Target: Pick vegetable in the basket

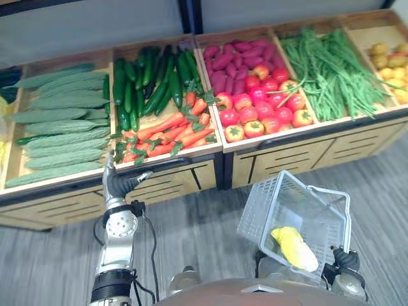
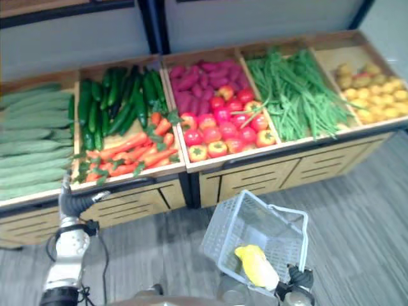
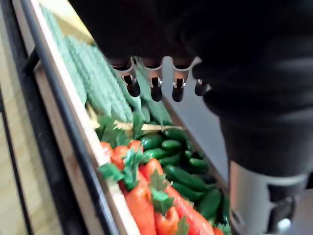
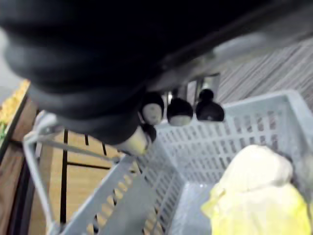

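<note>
A grey plastic basket [image 1: 280, 204] hangs tilted at the lower right, with a yellow leafy vegetable [image 1: 294, 247] lying in it. My right hand [image 1: 344, 260] is at the basket's near corner, and in the right wrist view its fingers [image 4: 179, 110] curl at the basket's handle above the yellow vegetable [image 4: 259, 196]. My left hand [image 1: 121, 182] is raised at the front edge of the stand, just below the carrots [image 1: 169, 134]. In the left wrist view its fingers [image 3: 155, 83] are straight and hold nothing, with carrots [image 3: 146, 196] below them.
The wooden stand [image 1: 191, 172] holds pale green bumpy gourds [image 1: 60, 127], dark cucumbers [image 1: 143, 83], purple sweet potatoes [image 1: 233, 60], red tomatoes [image 1: 261, 105], green beans [image 1: 328, 70] and yellow produce [image 1: 392, 64]. Grey floor [image 1: 210, 217] lies between me and the stand.
</note>
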{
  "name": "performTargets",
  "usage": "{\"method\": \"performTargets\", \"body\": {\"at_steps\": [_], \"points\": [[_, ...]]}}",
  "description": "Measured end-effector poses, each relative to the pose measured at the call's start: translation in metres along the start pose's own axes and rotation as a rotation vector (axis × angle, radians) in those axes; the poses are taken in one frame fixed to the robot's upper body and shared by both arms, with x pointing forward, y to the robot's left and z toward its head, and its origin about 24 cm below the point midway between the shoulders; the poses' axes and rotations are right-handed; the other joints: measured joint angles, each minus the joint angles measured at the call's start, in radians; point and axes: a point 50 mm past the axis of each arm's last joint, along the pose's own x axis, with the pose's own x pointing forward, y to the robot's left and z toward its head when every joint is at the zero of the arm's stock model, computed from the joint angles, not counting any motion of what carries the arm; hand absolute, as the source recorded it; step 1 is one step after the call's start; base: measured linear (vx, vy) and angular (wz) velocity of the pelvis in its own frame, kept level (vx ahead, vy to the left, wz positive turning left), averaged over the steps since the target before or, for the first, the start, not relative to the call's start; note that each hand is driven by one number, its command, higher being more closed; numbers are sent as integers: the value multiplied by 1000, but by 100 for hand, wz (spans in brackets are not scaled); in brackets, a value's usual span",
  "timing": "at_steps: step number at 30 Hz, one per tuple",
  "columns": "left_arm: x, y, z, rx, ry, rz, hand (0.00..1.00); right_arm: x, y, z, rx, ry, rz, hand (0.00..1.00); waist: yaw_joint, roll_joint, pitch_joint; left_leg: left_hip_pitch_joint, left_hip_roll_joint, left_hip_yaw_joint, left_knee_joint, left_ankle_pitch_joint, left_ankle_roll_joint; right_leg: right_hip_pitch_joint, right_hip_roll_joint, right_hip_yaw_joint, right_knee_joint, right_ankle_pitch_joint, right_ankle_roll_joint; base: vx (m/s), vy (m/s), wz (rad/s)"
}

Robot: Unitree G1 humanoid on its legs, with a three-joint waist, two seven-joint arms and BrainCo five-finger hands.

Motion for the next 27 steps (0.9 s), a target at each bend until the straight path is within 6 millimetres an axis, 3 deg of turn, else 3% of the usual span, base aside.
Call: {"method": "performTargets", "body": {"at_steps": [2, 3, 4, 7, 9, 10, 12, 14, 15, 16, 17, 20, 24, 27], "points": [[1, 1, 3, 12, -13, 5, 0, -2, 1, -4, 3, 15, 3, 100, 1, -6, 5, -15, 6, -3, 82, -28, 2, 40, -10, -17, -17, -19, -12, 163, -142, 27], [2, 1, 10, 2, -38, 9, 0, -3, 1, -8, -3, 24, 14, 100, -4, -4, 18, -78, 26, 4, 252, -82, 17, 91, -22, -52, -56, -32, -24, 131, -114, 44], [5, -2, 18, -1, -72, 7, 0, -4, -1, -11, -9, 33, 17, 100, -4, -6, 31, -128, 44, 29, 373, -97, 28, 124, -34, -72, -84, -46, -36, 107, -111, 42], [6, -13, 32, 22, -131, -27, 0, -8, -16, -22, -35, 60, -11, 100, -7, 23, 42, -197, 117, 169, 561, -90, 43, 180, -47, -107, -117, -56, -39, 70, -41, 29], [8, -14, 34, 37, -143, -25, 0, -7, -20, -21, -44, 57, -19, 100, -17, 27, 39, -188, 101, 191, 539, -76, 57, 178, -67, -107, -123, -57, -38, 85, 6, 12], [11, -14, 38, 58, -163, -19, 0, -5, -20, -20, -48, 55, -18, 100, -21, 15, 45, -209, 84, 194, 535, -90, 51, 178, -92, -101, -138, -54, -40, 73, 9, 9], [12, -16, 41, 70, -178, -28, 0, -4, -21, -16, -57, 46, -16, 100, -32, 14, 44, -193, 59, 191, 343, -118, 37, 160, -107, -96, -132, -52, -40, 53, 48, -3], [12, -20, 42, 88, -190, -45, 0, 0, -28, -16, -97, 50, -26, 100, -35, 20, 41, -162, 66, 190, 113, 5, 32, 151, -110, -77, -131, -58, -23, 73, 168, -24], [12, -22, 41, 94, -187, -54, 0, 1, -31, -16, -104, 54, -34, 100, -36, 28, 37, -158, 75, 188, 93, 68, 36, 149, -106, -74, -129, -66, -10, 128, 296, -39], [11, -25, 38, 106, -174, -69, 0, 3, -36, -17, -116, 65, -44, 100, -39, 43, 34, -134, 85, 183, 92, 85, -13, 145, -107, -56, -115, -86, 20, 107, 259, -41], [12, -26, 33, 126, -161, -81, 0, 4, -34, -20, -118, 84, -42, 100, -42, 22, 29, -126, 66, 186, 95, 36, -30, 135, -128, -44, -108, -99, 40, 126, 295, -36], [22, -24, 35, 180, -187, -98, 0, -2, -12, -31, -89, 119, 7, 100, -64, -36, 37, -146, 20, 201, 161, -30, -14, 139, -190, -29, -133, -74, 86, 72, 172, -17], [34, -33, 56, 177, -265, -123, 0, 0, -18, -25, -113, 94, -6, 100, -89, -27, 36, -138, -27, 199, 126, -36, 4, 154, -223, -47, -171, 15, 143, 78, 156, 3], [42, -41, 61, 202, -284, -152, 0, 5, -7, -12, -122, 51, 17, 100, -78, -27, 41, -109, -38, 251, 74, -25, 17, 72, -218, -7, -77, 36, 143, 14, 78, -36]]}}
